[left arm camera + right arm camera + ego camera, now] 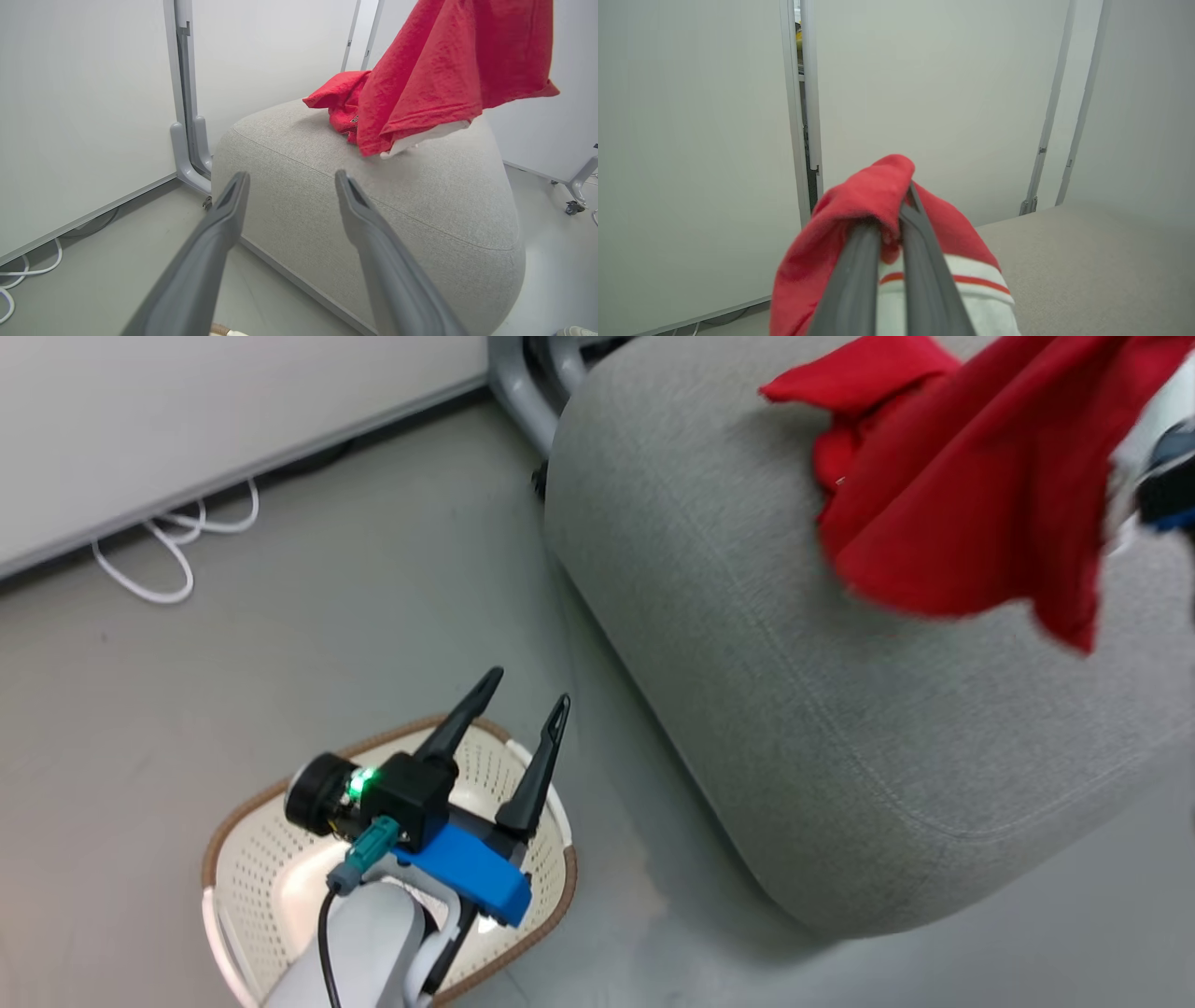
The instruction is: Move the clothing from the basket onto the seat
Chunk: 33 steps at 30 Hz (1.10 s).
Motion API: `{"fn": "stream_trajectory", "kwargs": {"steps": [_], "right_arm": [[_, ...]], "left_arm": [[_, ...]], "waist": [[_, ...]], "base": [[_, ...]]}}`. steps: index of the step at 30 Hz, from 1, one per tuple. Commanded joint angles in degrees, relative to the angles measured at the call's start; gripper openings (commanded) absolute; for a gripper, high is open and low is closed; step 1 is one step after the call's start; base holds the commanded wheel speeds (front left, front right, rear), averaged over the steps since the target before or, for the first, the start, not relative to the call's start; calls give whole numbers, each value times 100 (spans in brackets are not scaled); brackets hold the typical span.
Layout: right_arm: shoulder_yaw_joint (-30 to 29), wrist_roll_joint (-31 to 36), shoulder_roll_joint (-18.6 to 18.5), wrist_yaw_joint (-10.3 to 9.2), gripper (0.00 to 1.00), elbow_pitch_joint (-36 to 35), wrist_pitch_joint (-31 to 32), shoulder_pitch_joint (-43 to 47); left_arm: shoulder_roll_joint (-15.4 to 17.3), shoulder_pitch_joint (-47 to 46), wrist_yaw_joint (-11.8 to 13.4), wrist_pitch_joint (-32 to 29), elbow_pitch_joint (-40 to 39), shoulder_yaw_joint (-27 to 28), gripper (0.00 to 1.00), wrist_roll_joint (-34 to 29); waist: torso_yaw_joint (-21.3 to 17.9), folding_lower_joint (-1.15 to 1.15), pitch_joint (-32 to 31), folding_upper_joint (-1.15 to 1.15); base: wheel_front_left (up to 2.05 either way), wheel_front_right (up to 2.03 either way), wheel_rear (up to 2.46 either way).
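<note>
One red garment hangs over the grey seat, pinched in my shut right gripper; its white panel with a red stripe drapes below the fingers. A second red garment lies bunched on the seat's far part and can be seen again beside the hanging one. My left gripper is open and holds nothing, hovering above the cream basket on the floor. The basket's visible inside is bare perforated plastic, with my arm covering part of it. From the left wrist, the open fingers point at the seat.
White wall panels stand behind the seat, with a grey metal stand foot at its far corner. A white cable loops on the floor along the wall. A caster sits on the floor beyond the seat.
</note>
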State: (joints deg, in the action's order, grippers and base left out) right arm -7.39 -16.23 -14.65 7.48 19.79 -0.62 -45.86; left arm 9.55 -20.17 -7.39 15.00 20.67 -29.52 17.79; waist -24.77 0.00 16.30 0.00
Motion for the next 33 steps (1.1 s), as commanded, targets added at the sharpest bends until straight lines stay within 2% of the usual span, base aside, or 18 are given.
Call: {"fn": "stream_trajectory", "kwargs": {"steps": [1, 5, 12, 18, 23, 33], "right_arm": [[-91, -86, -112, 3, 0, 40, -9, -247], [-540, -128, -460, 2, 0, 220, -134, -730], [-1380, 82, -1005, 2, 0, 497, -773, -1088], [-1751, 477, -1083, 2, 0, 1168, -1049, -817], [-1883, 561, -913, 2, 0, 1774, -1231, -567], [-1898, 735, -867, 2, 0, 2501, -1390, -532]], "left_arm": [[99, -176, -14, 27, -33, -40, 100, -26], [257, -456, -14, 27, -139, -177, 100, -63], [479, -760, -14, 27, -378, -304, 100, -138], [661, -908, -14, 27, -595, -315, 100, -217], [748, -1069, -14, 27, -663, -399, 100, -237], [704, -1220, -14, 27, -660, -424, 100, -247]], "waist": [[191, 0, 423, 0], [307, 0, 872, 0], [568, 0, 1517, 0], [715, 0, 1932, 0], [836, 0, 2159, 0], [923, 0, 2253, 0]], "base": [[0, 0, 0], [0, 0, 0], [0, 0, 0], [0, 0, 0], [0, 0, 0], [0, 0, 0]]}}
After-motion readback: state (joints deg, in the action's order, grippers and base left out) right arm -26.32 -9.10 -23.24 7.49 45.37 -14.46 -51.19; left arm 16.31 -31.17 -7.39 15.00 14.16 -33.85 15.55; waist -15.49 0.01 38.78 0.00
